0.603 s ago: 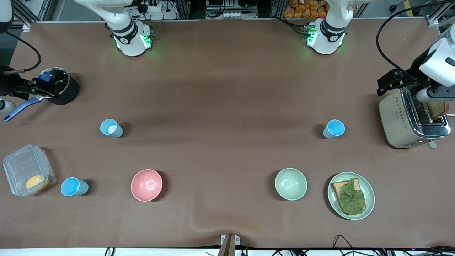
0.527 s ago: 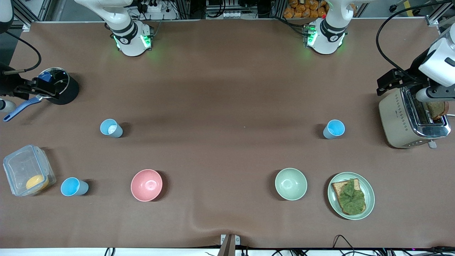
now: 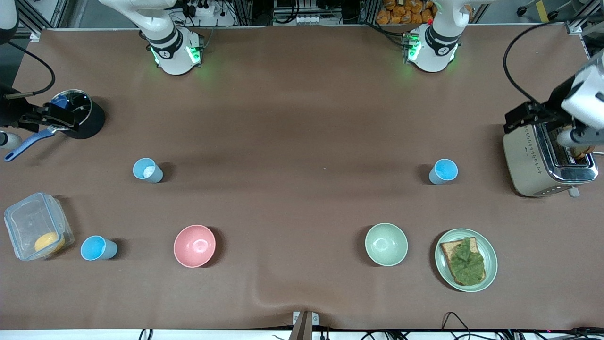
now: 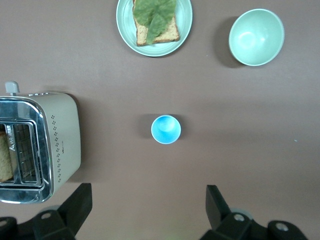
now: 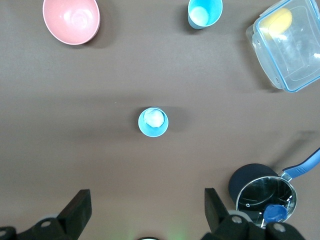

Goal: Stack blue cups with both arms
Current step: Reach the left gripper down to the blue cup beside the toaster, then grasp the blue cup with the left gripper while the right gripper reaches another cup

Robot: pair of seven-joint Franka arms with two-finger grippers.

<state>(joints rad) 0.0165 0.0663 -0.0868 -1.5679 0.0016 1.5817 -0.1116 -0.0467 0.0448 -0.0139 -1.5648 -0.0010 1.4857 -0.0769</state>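
Observation:
Three blue cups stand upright on the brown table. One (image 3: 443,171) is beside the toaster and shows in the left wrist view (image 4: 166,129). One (image 3: 147,170) holds something white and shows in the right wrist view (image 5: 153,121). One (image 3: 98,248) is beside the clear box and also shows there (image 5: 204,12). My left gripper (image 4: 148,200) hangs high over the table near the first cup, open and empty. My right gripper (image 5: 146,200) hangs high near the second cup, open and empty. The left arm's dark hand (image 3: 521,117) and the right arm's (image 3: 33,118) show at the edges of the front view.
A pink bowl (image 3: 194,245) and a pale green bowl (image 3: 386,244) stand nearer the front camera. A plate (image 3: 492,255) holds toast with lettuce. A toaster (image 3: 528,156) stands at the left arm's end. A clear box (image 3: 28,222) and a black pot (image 3: 92,125) stand at the right arm's end.
The left arm's hand has shifted a little in the front view, lower and toward the table's end over the toaster. The right arm and all cups have not moved.

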